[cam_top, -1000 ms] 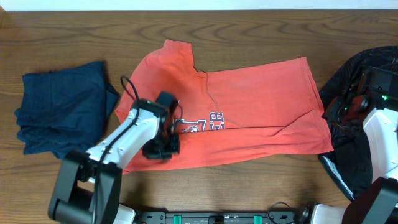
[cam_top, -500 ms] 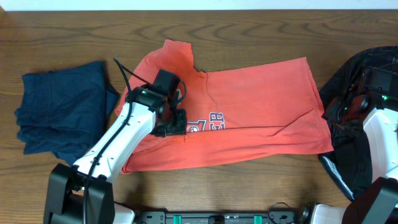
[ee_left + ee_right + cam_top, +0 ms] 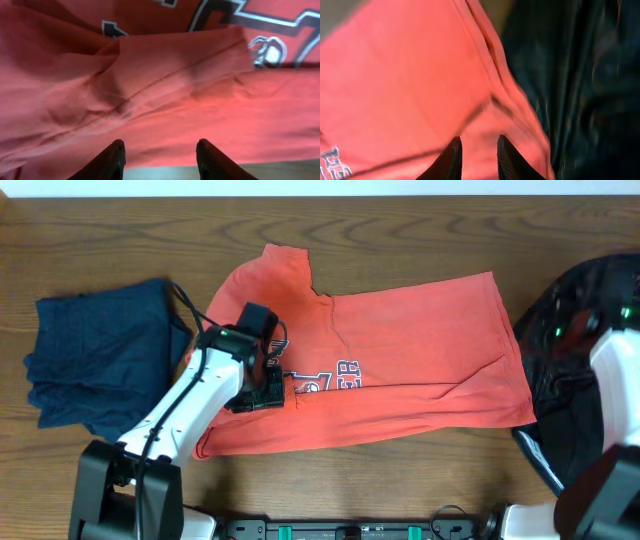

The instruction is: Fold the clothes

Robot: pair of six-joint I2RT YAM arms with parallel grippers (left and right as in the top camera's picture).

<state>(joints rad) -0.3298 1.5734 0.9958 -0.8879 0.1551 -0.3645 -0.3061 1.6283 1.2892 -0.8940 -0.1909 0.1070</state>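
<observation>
A red T-shirt [image 3: 400, 350] with white lettering lies partly folded across the middle of the table. Its lower part is doubled up along a crease. My left gripper [image 3: 262, 388] hangs over the shirt's left part, by the lettering. In the left wrist view its fingers [image 3: 160, 151] are open and empty above a folded sleeve edge [image 3: 175, 65]. My right gripper [image 3: 477, 147] is a little open and empty over the shirt's right edge [image 3: 420, 75], next to dark cloth. The right arm [image 3: 615, 370] is blurred in the overhead view.
A folded navy garment [image 3: 95, 365] lies at the left of the table. A black garment [image 3: 575, 300] is heaped at the right edge and also shows in the right wrist view [image 3: 580, 75]. Bare wood shows along the back and front.
My left gripper rose from the shirt's lower left towards the lettering, then drew back slightly left. The right arm has shifted at the right edge and is now blurred. The shirt lies the same.
</observation>
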